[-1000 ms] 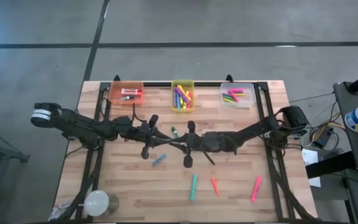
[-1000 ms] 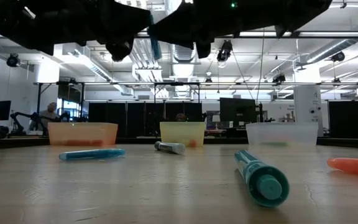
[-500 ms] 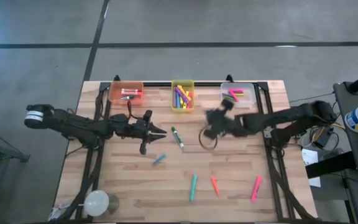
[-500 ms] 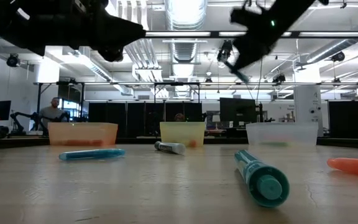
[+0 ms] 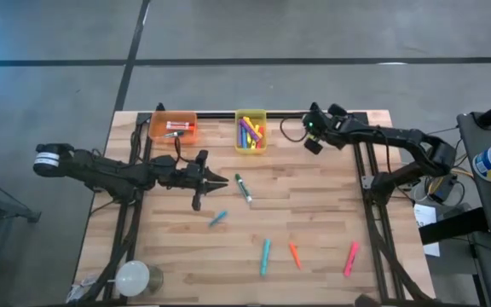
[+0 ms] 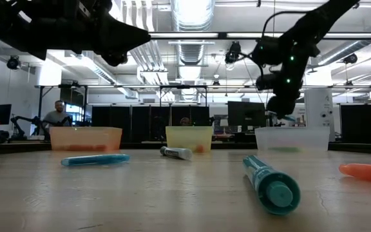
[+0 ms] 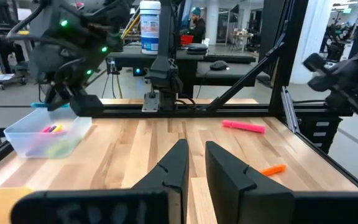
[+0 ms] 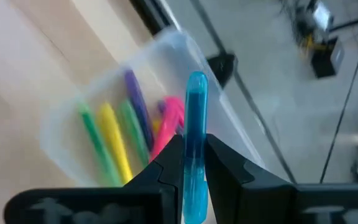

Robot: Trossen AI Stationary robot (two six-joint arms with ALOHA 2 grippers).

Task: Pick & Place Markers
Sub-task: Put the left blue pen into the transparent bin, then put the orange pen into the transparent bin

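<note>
My right gripper (image 5: pixel 314 141) hangs over the clear bin (image 6: pixel 292 138) at the table's far right, shut on a blue marker (image 8: pixel 196 124). The bin holds green, yellow, purple and pink markers (image 8: pixel 132 124). My left gripper (image 5: pixel 221 181) floats level over the table's middle left, its fingers a narrow gap apart with nothing between them (image 7: pixel 195 165). Loose on the wood lie a green marker (image 5: pixel 242 187), a blue one (image 5: pixel 218 218), a teal one (image 5: pixel 265 256), an orange one (image 5: pixel 294 254) and a pink one (image 5: pixel 351 258). My right gripper pinches the blue marker's barrel (image 8: pixel 195 158) between its two fingers. The marker runs along the fingers and its rounded end (image 8: pixel 196 81) sticks out past their tips. The fingers slant downward, and the marker is lifted clear above the clear bin.
An orange bin (image 5: pixel 174 126) and a yellow bin (image 5: pixel 251 130) with markers stand along the far edge. A white round thing (image 5: pixel 132 277) sits at the near left corner. Black frame rails (image 5: pixel 369 213) run along both sides. A person (image 6: pixel 58 113) shows far behind the table.
My right gripper has swung from the table's middle, where it met my left gripper, toward the far right, over the clear bin. It carried the blue marker along and tipped downward. My left gripper has drawn back a little toward the left.
</note>
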